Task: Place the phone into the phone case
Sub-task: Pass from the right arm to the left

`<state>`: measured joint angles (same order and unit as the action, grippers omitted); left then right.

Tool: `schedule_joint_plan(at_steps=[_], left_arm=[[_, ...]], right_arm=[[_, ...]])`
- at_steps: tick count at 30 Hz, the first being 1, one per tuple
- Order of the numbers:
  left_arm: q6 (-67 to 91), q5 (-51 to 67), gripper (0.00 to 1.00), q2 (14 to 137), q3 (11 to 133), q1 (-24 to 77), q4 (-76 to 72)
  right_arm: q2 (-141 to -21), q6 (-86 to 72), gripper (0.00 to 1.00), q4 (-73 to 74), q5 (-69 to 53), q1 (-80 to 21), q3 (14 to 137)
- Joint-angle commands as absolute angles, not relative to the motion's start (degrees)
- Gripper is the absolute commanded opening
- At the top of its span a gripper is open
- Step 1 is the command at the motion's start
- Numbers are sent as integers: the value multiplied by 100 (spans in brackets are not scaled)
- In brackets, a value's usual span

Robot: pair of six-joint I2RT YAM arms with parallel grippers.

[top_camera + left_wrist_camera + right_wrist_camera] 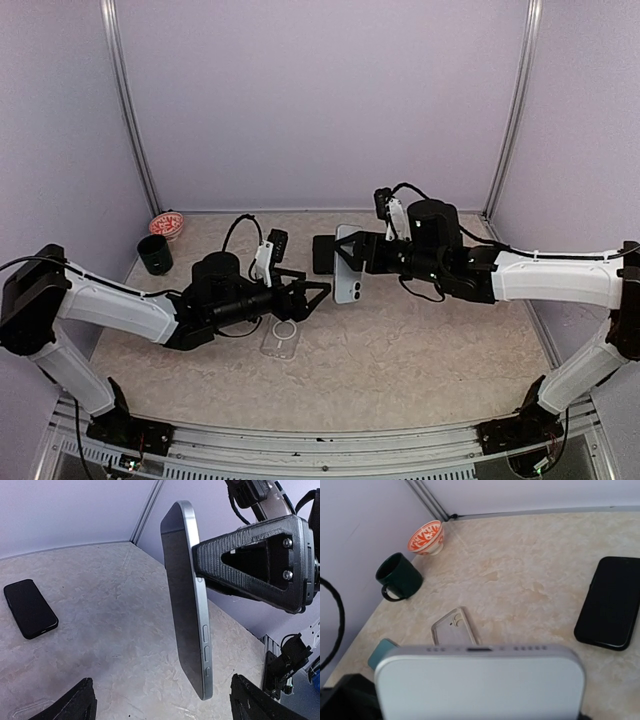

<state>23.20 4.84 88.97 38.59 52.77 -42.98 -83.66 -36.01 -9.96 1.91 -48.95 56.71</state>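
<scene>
My right gripper [352, 262] is shut on the white, silver-edged phone [348, 268] and holds it upright above the table's middle. In the left wrist view the phone [187, 595] hangs edge-on, clamped by a black right finger [250, 560]. It fills the bottom of the right wrist view [480, 682]. The clear phone case [282, 337] lies flat on the table below and left of the phone, also seen in the right wrist view [452, 627]. My left gripper [316, 296] is open and empty, its fingertips [75, 705] just short of the phone's lower end.
A black phone-shaped slab [322, 253] lies flat behind the held phone, also in the wrist views [30, 607] [610, 602]. A dark green mug [155, 254] and a red-patterned bowl [166, 225] stand at the back left corner. Walls enclose the table.
</scene>
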Motion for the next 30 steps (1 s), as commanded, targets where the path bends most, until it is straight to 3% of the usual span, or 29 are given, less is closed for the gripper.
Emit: schedule_joint_plan(at_steps=[1, 16, 30], left_arm=[[2136, 459, 89, 9029, 4017, 5375, -4104], [2273, 804, 76, 9336, 4420, 5453, -3980], [2355, 926, 39, 9621, 4735, 5454, -3843]], right_arm=[[-8090, -3819, 69, -1275, 760, -5067, 5758], [-8213, -3660, 70, -1355, 1421, -5499, 5823], [-8429, -3356, 70, -1327, 2070, -5905, 5978]])
